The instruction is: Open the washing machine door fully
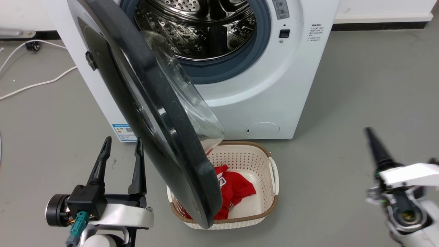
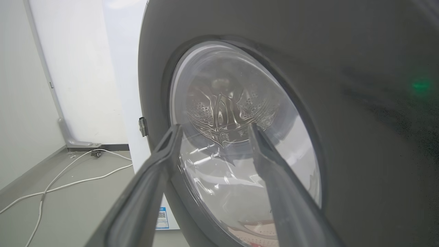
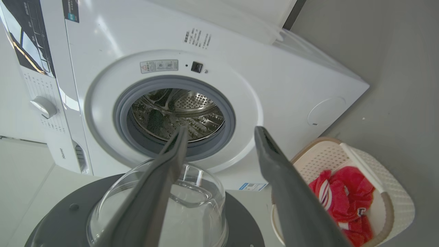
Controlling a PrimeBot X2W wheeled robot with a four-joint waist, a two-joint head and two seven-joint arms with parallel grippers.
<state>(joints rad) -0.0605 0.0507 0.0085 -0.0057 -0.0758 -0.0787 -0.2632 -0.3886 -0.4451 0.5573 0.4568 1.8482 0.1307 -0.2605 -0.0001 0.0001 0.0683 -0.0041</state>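
Note:
The white washing machine [image 1: 274, 85] [image 3: 274, 85] stands with its steel drum exposed. Its washing machine door [image 1: 164, 113], a black disc with a bulging clear glass bowl, is swung out from its hinge on the left and stands edge-on in the head view. My left gripper [image 1: 121, 145] is open just left of the door's outer face, holding nothing. In the left wrist view the left gripper [image 2: 215, 127] points at the door [image 2: 360, 137] and its window. My right gripper [image 1: 372, 137] hangs far to the right, away from the door. The right gripper [image 3: 221, 132] is open and empty.
A cream perforated basket [image 1: 271, 178] [image 3: 394, 206] with a red garment [image 1: 236, 188] sits on the floor in front of the machine, partly under the door's lower edge. White cables [image 1: 34, 84] [image 2: 68, 178] lie on the grey floor at the left.

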